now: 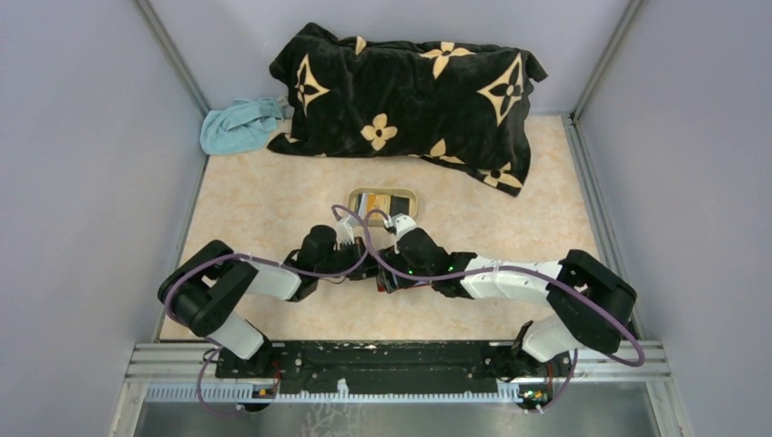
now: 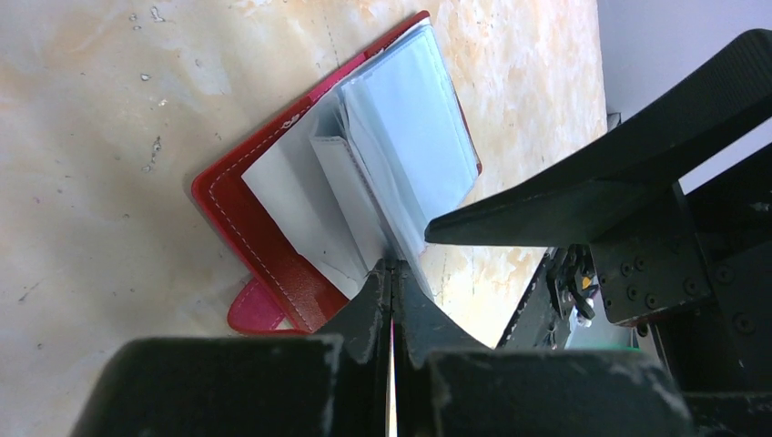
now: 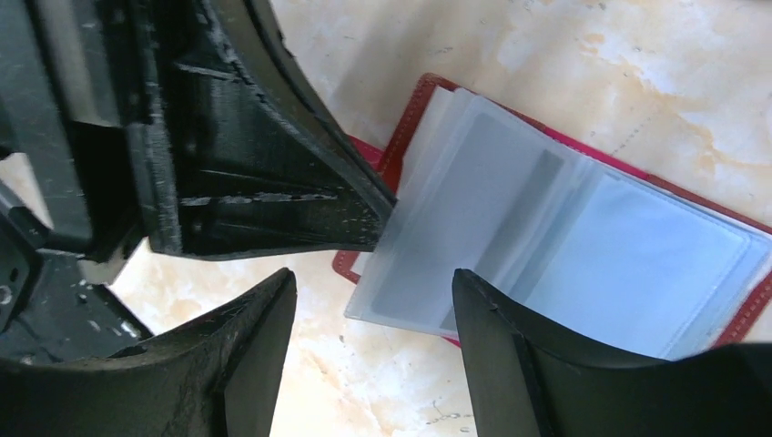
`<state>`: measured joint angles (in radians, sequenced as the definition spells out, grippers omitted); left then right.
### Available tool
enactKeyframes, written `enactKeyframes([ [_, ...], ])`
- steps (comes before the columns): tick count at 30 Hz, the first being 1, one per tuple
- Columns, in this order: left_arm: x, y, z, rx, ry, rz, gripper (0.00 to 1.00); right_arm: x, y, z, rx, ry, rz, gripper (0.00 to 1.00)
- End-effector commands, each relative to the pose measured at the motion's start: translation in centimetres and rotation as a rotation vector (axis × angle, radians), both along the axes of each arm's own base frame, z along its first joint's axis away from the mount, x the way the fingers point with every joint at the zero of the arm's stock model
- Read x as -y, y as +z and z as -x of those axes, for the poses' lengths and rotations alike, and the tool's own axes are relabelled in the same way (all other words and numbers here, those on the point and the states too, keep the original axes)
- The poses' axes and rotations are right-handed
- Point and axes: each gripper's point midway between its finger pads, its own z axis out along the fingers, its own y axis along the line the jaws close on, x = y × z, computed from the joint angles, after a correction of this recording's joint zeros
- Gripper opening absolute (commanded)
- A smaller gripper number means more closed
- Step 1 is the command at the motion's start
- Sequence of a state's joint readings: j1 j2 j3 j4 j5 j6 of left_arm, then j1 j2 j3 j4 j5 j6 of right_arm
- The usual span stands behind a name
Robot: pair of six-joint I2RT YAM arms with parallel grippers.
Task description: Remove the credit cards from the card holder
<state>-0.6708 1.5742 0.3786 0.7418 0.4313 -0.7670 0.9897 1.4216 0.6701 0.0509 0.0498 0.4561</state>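
Across the far side of the beige marbled table [image 1: 273,196] lies a black blanket [image 1: 410,91] with tan flower shapes, and a light blue cloth [image 1: 238,126] is bunched just beside its left end. Nearer, the 2 arms reach inward from the near edge, and their wrists meet over the middle of the table. Just beyond them sits a beige oval tray [image 1: 384,188]. The credit cards [image 1: 387,202] lie in it, with orange-yellow, black and white showing. Below the wrists the card holder [image 2: 264,228] lies open on the table, red cover down. Its pale blue-grey clear sleeves are fanned upward, and its small red tab [image 2: 255,309] pokes out at one edge. The left gripper [image 2: 393,282] is closed tight, its 2 fingers pressed together on the edge of a sleeve. The right gripper [image 3: 373,282] stands wide apart, 1 finger on either side of a sleeve corner, gripping nothing. Whether either finger touches the sleeve cannot be told.
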Motion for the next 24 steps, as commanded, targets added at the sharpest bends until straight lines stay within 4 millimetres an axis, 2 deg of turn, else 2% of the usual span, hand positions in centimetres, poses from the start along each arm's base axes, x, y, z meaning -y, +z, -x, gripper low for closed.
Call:
enactKeyframes([
  [1, 0.8, 1.0, -0.3, 0.027, -0.018, 0.032, 0.01, -0.2, 0.9, -1.6, 0.056, -0.054, 0.034, 0.64],
  [6, 0.7, 1.2, -0.2, 0.033, -0.015, 0.031, 0.01, 0.7, 0.3, -2.2, 0.056, -0.111, 0.085, 0.60],
  [14, 0.6, 1.1, -0.1, 0.033, -0.013, 0.032, 0.01, 1.3, 1.4, -2.7, 0.073, -0.158, 0.087, 0.54],
  [24, 0.7, 1.1, -0.1, 0.032, -0.016, 0.038, 0.01, 2.8, 1.2, -3.2, 0.087, -0.206, 0.138, 0.50],
])
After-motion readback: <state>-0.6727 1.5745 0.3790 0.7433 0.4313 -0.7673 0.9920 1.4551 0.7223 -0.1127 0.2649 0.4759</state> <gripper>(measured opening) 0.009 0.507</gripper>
